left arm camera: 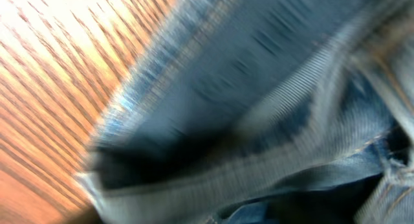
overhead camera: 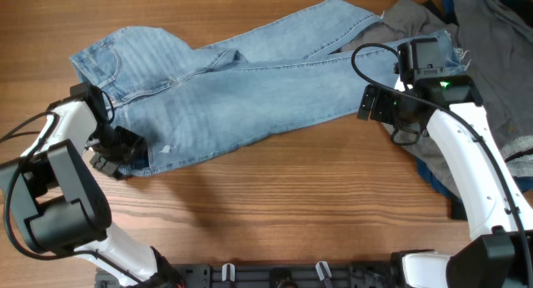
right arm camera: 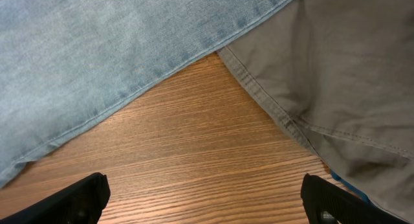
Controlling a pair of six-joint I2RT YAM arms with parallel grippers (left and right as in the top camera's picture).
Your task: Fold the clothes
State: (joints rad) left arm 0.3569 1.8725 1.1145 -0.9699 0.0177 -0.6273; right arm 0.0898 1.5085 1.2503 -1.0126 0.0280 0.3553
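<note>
The light-blue denim jeans (overhead camera: 250, 80) lie flat across the table, waist at the left and legs running to the upper right. My left gripper (overhead camera: 117, 148) sits on the waist's lower-left corner. Blurred denim (left arm camera: 259, 88) fills the left wrist view right against the camera and hides the fingers, but the gripper is still open, closing on the cloth. My right gripper (overhead camera: 375, 105) is open and empty over bare wood (right arm camera: 207, 201), between the jeans' leg edge (right arm camera: 97, 56) and the grey garment (right arm camera: 349, 75). The grey garment (overhead camera: 500, 55) is heaped at the right.
A dark-blue garment (overhead camera: 435, 178) shows under the grey one at the right, with a blue sliver of it in the right wrist view (right arm camera: 343, 182). The wooden table (overhead camera: 275, 205) shows in front of the jeans. A dark rail (overhead camera: 275, 275) runs along the front edge.
</note>
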